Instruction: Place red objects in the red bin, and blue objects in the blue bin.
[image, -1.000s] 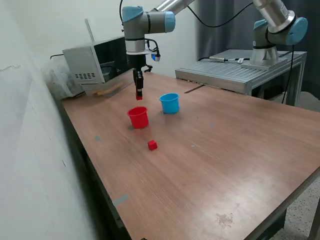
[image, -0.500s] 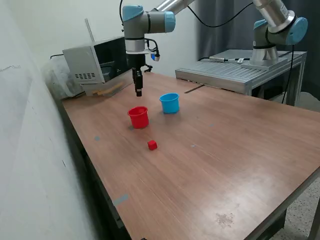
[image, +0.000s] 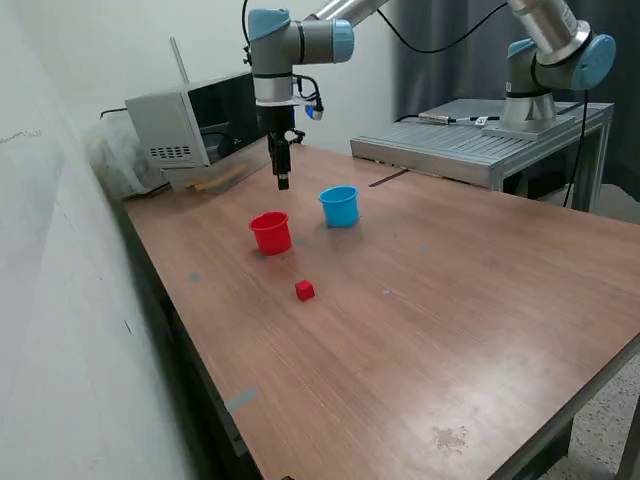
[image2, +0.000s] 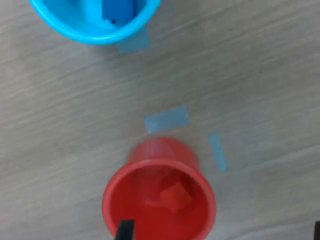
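The red bin (image: 271, 232) (image2: 159, 200) stands on the wooden table, and one red cube (image2: 175, 196) lies inside it in the wrist view. A second red cube (image: 305, 290) sits on the table in front of the bin. The blue bin (image: 339, 206) (image2: 95, 22) stands on the exterior view's right of the red one, with a dark blue cube (image2: 119, 9) inside. My gripper (image: 283, 181) (image2: 220, 232) hangs open and empty above and just behind the red bin, with one fingertip (image2: 125, 231) showing over the bin's rim.
A grey box-like appliance (image: 190, 130) stands at the table's back corner by the wall. A second arm (image: 545, 60) is mounted on a metal bench (image: 470, 145) behind the table. Blue tape strips (image2: 166, 119) mark the tabletop between the bins.
One second ago my gripper held a red cube above the red bin. It has let the cube go into the bin and moved slightly up and away. The red bin shifted a little.
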